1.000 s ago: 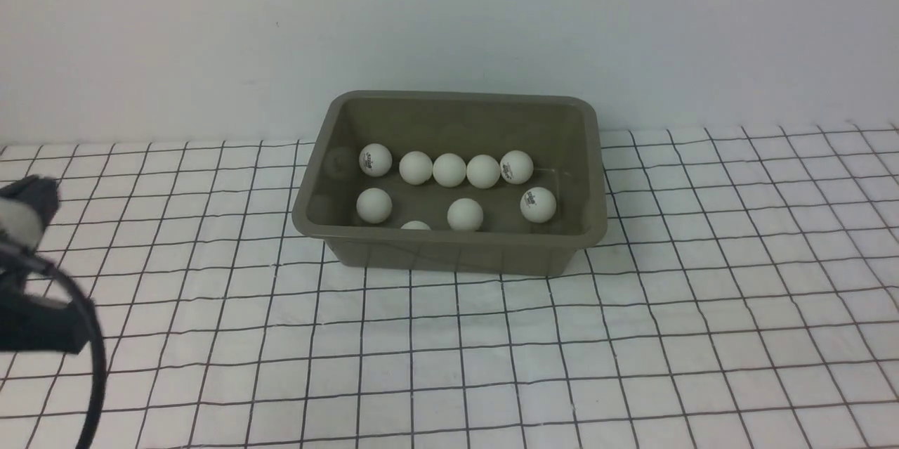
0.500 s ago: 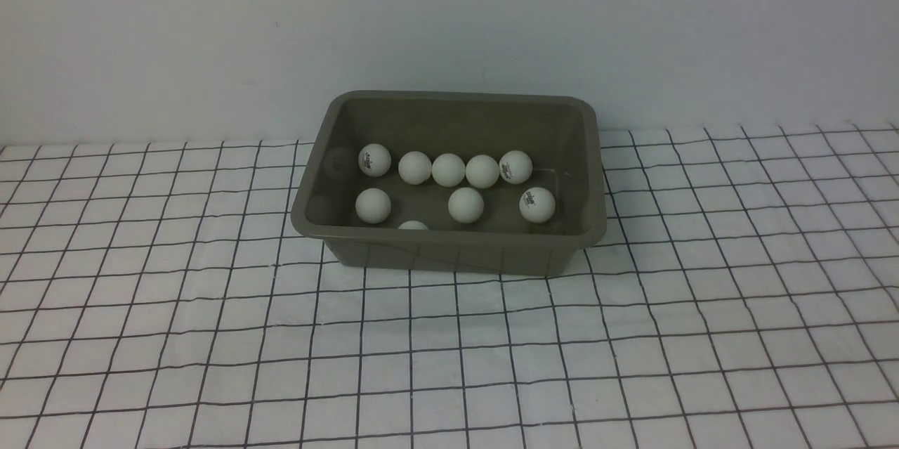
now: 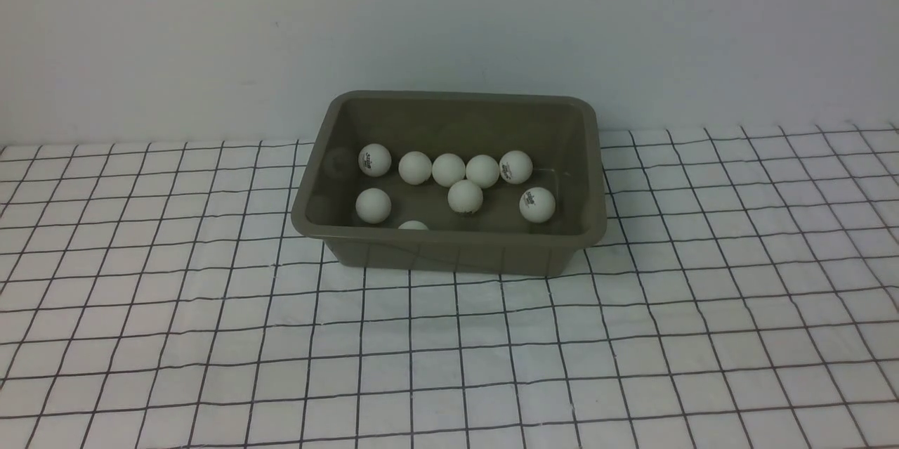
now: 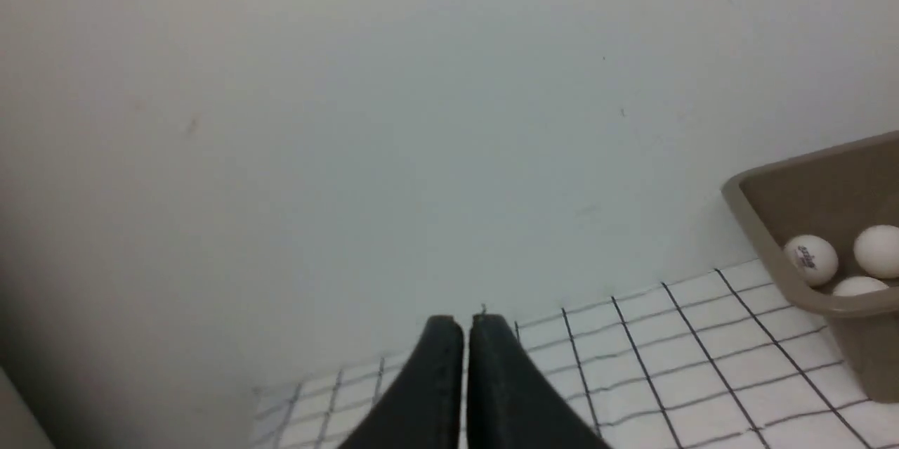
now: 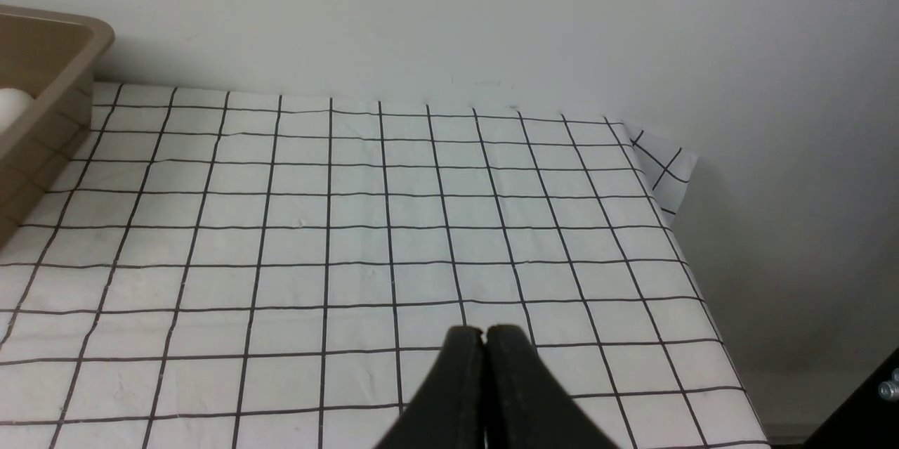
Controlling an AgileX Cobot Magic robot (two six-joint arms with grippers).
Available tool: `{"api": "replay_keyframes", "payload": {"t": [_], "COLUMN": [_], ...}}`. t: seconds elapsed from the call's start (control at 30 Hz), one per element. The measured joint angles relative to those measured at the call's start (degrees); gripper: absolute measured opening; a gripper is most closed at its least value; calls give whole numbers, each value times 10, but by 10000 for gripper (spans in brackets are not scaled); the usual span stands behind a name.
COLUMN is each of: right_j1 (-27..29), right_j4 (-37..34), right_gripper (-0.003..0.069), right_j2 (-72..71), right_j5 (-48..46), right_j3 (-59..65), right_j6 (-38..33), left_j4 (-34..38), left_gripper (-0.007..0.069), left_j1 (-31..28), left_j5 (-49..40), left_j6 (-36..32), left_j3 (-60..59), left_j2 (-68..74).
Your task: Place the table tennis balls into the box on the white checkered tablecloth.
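Two pairs of slim black robot gripper fingers, seen from their own wrist cameras.

The left gripper (image 4: 466, 326) has two matte black fingers, broad at the base and tapering to rounded tips, with a thin pale line between the jaws. The right gripper (image 5: 484, 334) looks alike: smooth black fingers (image 5: 520, 379), squarer at the tips. Off to one side of its jaws sits a black body corner with a small silver screw (image 5: 889, 388).

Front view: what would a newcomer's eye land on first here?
The rectangular olive-grey plastic tub at the middle of the white black-lined checkered cloth, near the wall. Inside it lie small white table tennis balls, five in a row at the back; the cloth around the tub shows none.
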State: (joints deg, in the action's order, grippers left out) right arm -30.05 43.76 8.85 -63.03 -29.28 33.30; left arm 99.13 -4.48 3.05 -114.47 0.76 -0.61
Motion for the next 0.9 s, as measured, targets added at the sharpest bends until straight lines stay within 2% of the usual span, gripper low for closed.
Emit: {"api": "replay_keyframes", "payload": {"t": [0.17, 0.27, 0.33, 0.37, 0.4, 0.43, 0.47, 0.53, 0.6, 0.67, 0.8, 0.9], "right_j1": [0, 0, 0, 0, 0, 0, 0, 0, 0, 0, 0, 0], "right_j4": [0, 0, 0, 0, 0, 0, 0, 0, 0, 0, 0, 0], "right_gripper": [-18, -18, -18, -18, -18, -18, -18, -18, -18, -18, -18, -18], "right_j2": [0, 0, 0, 0, 0, 0, 0, 0, 0, 0, 0, 0], "right_j5": [-1, -2, -2, -2, -2, -2, -2, -2, -2, -2, -2, -2], "right_j3": [0, 0, 0, 0, 0, 0, 0, 0, 0, 0, 0, 0], "right_j6": [0, 0, 0, 0, 0, 0, 0, 0, 0, 0, 0, 0], "left_j4": [0, -11, -48, -76, -155, -155, -247, -381, -577, -714, -881, -935], "left_gripper": [-4, -4, -4, -4, -4, -4, -4, -4, -4, -4, -4, -4], "left_j1": [0, 0, 0, 0, 0, 0, 0, 0, 0, 0, 0, 0], "left_j5": [-6, -7, -8, -11, -13, -14, -17, -26, -59, -103, -213, -238], "left_j6": [-113, -106, -55, -1, 97, 112, 227, 386, 603, 745, 969, 1056], "left_j3": [59, 69, 69, 69, 69, 69, 69, 69, 69, 69, 61, 40], "left_j2": [0, 0, 0, 0, 0, 0, 0, 0, 0, 0, 0, 0]}}
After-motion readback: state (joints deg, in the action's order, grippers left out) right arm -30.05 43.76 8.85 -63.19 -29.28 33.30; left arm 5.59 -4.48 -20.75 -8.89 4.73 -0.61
